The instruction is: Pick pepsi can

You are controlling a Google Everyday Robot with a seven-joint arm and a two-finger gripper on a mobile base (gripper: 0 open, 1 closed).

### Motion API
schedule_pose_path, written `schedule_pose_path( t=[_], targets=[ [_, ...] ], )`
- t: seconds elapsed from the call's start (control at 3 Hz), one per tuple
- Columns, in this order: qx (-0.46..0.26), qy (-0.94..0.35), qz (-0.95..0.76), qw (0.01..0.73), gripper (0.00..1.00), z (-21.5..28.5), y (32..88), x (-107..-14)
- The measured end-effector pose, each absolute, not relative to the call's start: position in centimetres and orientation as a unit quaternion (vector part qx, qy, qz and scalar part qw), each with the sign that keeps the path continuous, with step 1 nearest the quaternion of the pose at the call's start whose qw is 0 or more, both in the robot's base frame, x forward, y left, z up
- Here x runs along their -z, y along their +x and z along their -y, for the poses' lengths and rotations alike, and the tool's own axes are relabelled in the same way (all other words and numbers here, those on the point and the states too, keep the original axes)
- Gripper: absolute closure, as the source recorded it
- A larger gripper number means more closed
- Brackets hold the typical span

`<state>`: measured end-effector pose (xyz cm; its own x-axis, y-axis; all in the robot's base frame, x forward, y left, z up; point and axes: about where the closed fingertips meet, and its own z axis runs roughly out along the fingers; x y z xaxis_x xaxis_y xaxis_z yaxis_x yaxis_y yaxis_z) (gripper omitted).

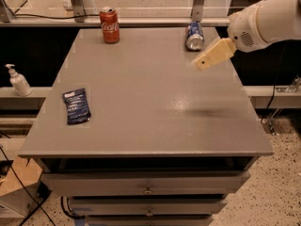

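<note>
Three things sit on the grey desk (150,126), spaced well apart, so each can be approached without disturbing the others. The pepsi can (194,36) is at the far edge, right of centre. It appears to lie on its side with the silver end turned toward the camera, so it may roll if nudged. A red Coca-Cola can (109,25) stands upright at the far left of that same edge. A flat dark blue packet (76,106) lies near the left side, closer to the front.

The gripper (202,63) hangs above the desk on the right, just beside the pepsi can and a little nearer the camera, not touching it. Its cream tip slants down and leftward from the white arm, which comes in from the right. That angle fits an approach to the can from its own side, not across the desk. The gripper shows as one solid wedge, so I cannot tell whether it is spread or closed. It holds nothing.

I judge the task to be in its reaching stage, with the grasp not yet made.
</note>
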<state>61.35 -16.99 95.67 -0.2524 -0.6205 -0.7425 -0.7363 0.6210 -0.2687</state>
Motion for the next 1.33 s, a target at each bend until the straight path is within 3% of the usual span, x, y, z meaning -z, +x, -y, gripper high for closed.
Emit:
schedule_pose_path(
  t=[0.67, 1.33],
  targets=[
    [-0.087, -0.350, -0.805, 0.471, 0.00, 18.5, 67.6, -93.3],
    [-0.094, -0.318, -0.811, 0.482, 0.00, 18.2, 68.7, -92.6]
  ],
)
